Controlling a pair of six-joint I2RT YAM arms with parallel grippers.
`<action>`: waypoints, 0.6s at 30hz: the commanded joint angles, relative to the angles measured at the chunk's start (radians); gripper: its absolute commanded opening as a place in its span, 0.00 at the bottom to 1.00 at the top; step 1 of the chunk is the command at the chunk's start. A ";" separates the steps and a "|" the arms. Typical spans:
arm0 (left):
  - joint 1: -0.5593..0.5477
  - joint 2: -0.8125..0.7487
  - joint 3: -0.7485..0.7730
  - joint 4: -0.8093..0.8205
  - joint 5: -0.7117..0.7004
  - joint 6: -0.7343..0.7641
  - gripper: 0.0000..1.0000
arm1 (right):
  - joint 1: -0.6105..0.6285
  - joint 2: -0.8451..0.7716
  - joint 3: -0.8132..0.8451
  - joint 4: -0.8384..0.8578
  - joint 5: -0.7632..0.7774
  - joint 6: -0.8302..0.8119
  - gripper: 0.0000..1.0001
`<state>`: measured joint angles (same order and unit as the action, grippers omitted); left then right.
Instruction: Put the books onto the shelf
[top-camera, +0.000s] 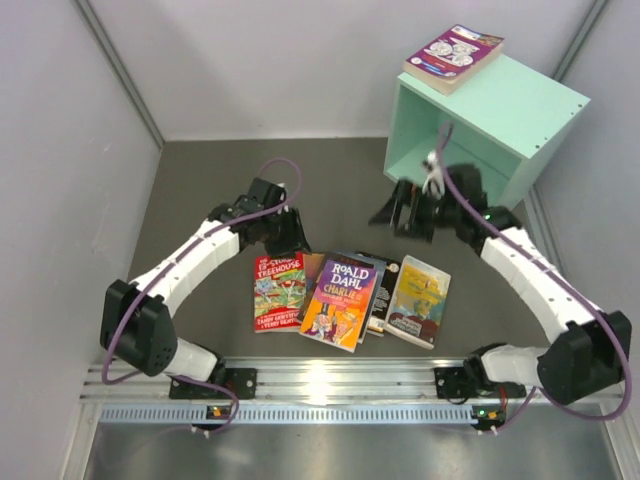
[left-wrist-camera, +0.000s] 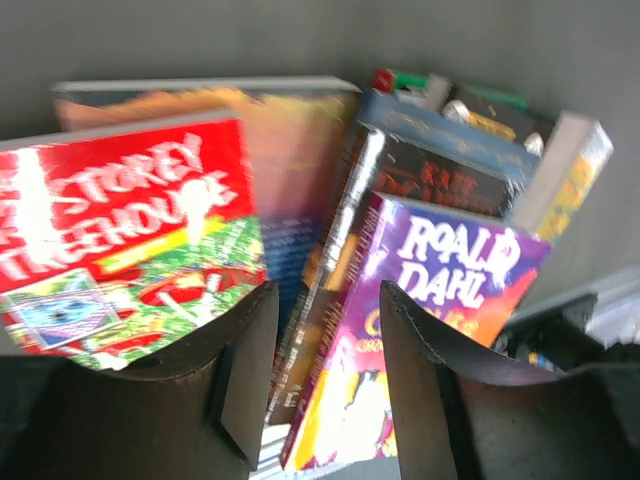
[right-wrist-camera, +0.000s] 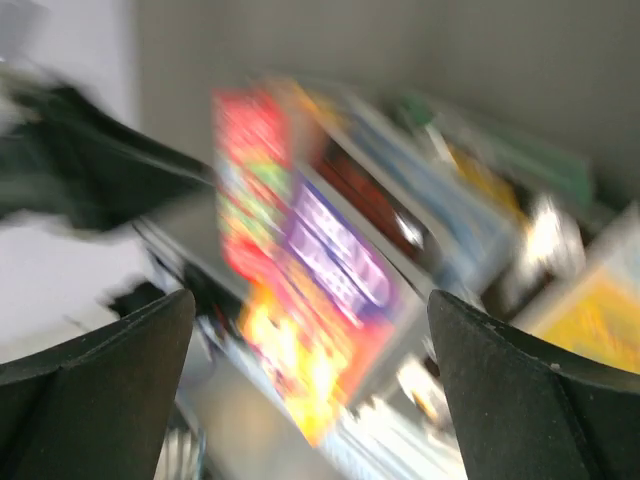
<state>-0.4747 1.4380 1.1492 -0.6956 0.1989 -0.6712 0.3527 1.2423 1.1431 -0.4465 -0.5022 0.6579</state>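
Observation:
Several books lie fanned on the dark table: a red cartoon book (top-camera: 278, 292), a purple Roald Dahl book (top-camera: 343, 300), a black one (top-camera: 385, 295) and a yellow-green one (top-camera: 418, 300). Another book (top-camera: 452, 57) rests on top of the mint-green shelf (top-camera: 520, 105) at the back right. My left gripper (top-camera: 285, 240) hovers just behind the red book, its jaws apart with nothing between them. In the left wrist view the gripper (left-wrist-camera: 328, 300) looks down on the red book (left-wrist-camera: 120, 230) and the purple book (left-wrist-camera: 440, 280). My right gripper (top-camera: 405, 212) stands wide open and empty in front of the shelf's open face.
Grey walls enclose the table on the left, back and right. A metal rail (top-camera: 330, 385) carrying both arm bases runs along the near edge. The right wrist view is motion-blurred, showing the purple book (right-wrist-camera: 340, 260) between the wide jaws.

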 joint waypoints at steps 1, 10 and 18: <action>-0.042 -0.020 -0.029 0.079 0.117 0.044 0.50 | 0.032 -0.020 -0.207 -0.191 -0.076 -0.027 1.00; -0.157 -0.024 -0.094 0.070 0.132 0.065 0.54 | 0.037 0.055 -0.302 -0.261 -0.182 -0.138 1.00; -0.252 -0.014 -0.138 0.116 0.096 0.006 0.55 | 0.042 0.042 -0.316 -0.214 -0.174 -0.109 1.00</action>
<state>-0.7017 1.4330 1.0416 -0.6312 0.3092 -0.6357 0.3775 1.2968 0.8185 -0.7269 -0.6357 0.5331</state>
